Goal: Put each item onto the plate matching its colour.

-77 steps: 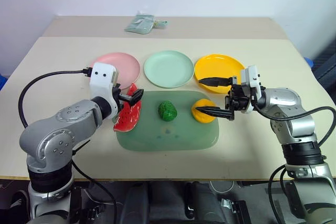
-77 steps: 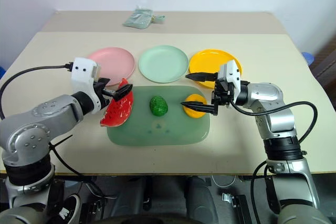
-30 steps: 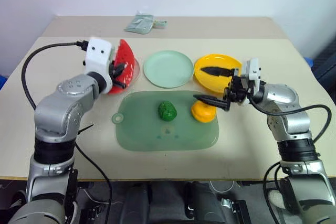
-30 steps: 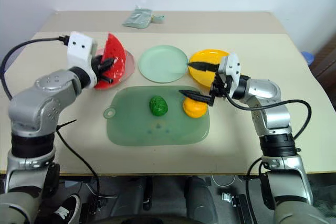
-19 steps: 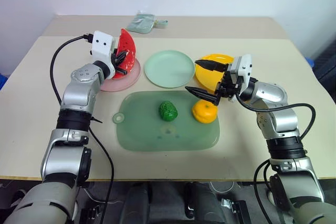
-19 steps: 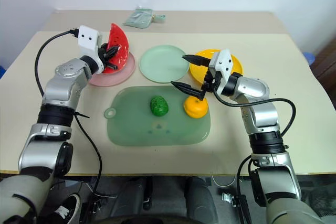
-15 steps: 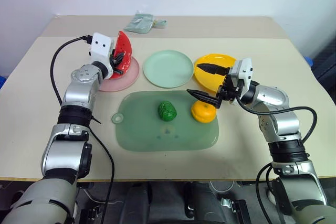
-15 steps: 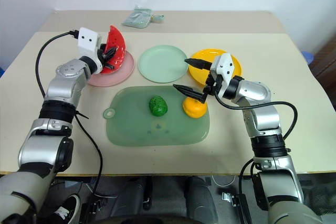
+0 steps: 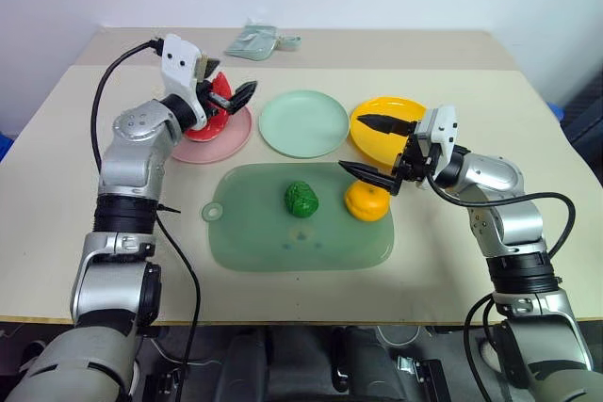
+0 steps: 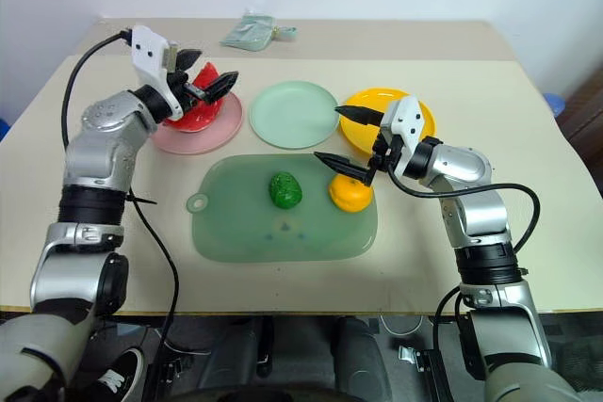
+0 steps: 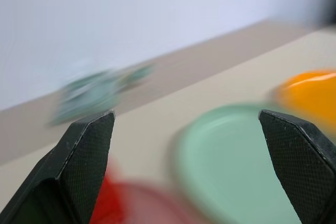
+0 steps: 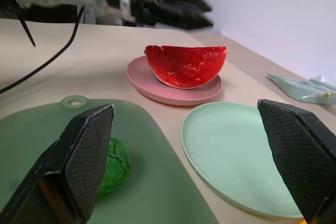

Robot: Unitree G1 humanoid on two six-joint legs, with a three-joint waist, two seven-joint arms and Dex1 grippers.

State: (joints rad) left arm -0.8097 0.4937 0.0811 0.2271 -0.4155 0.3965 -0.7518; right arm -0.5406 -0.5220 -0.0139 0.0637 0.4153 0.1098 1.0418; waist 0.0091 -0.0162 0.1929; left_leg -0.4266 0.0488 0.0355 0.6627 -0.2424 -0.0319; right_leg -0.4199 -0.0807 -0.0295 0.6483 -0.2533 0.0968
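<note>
The red watermelon wedge rests on the pink plate, also the watermelon on that plate. My left gripper hangs open just above it, holding nothing. The dark green vegetable and the orange fruit lie on the translucent green mat. My right gripper is open, its lower finger over the fruit's near-left top, its upper finger over the yellow plate. The mint green plate stands between the other two with nothing on it.
A pale green packet lies at the table's far side behind the plates. A black cable runs from my left wrist. Bare tabletop lies to either side of the mat and in front of it.
My left gripper has opened and let go of the watermelon, which now lies on the pink plate. That gripper has lifted and moved toward the table's far side. The right arm has stayed put.
</note>
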